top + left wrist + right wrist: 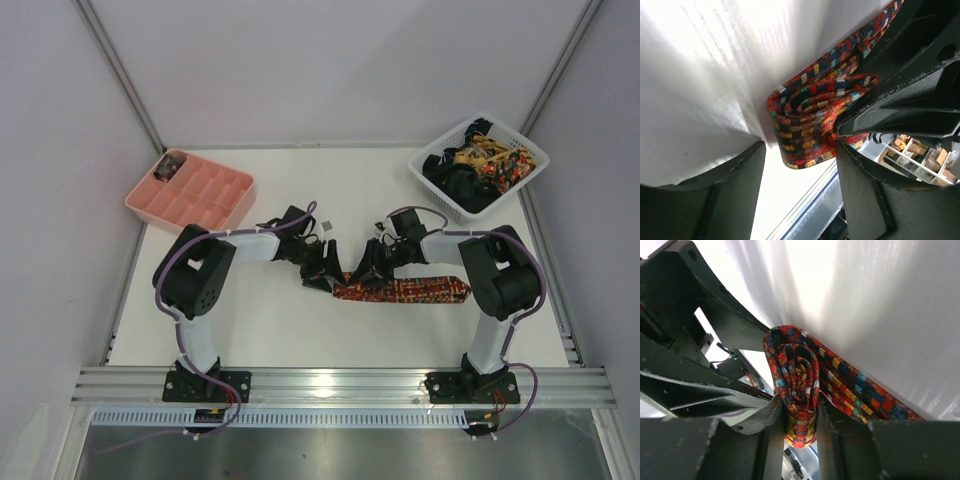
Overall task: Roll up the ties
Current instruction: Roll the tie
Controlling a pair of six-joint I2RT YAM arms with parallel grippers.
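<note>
A red, orange and yellow patterned tie (410,291) lies across the middle of the table, its left end wound into a roll. My right gripper (364,274) is shut on that roll; in the right wrist view the roll (799,375) is pinched between the fingers of that gripper (800,412), with the loose tail running off to the right. My left gripper (322,272) is open just left of the roll. In the left wrist view the roll (807,120) sits just beyond the spread fingers of the left gripper (800,149), not gripped by them.
A white lattice basket (432,183) holding several more ties (486,160) stands at the back right. A pink compartment tray (190,193) sits at the back left. The two grippers are close together. An aluminium rail (340,382) runs along the near edge.
</note>
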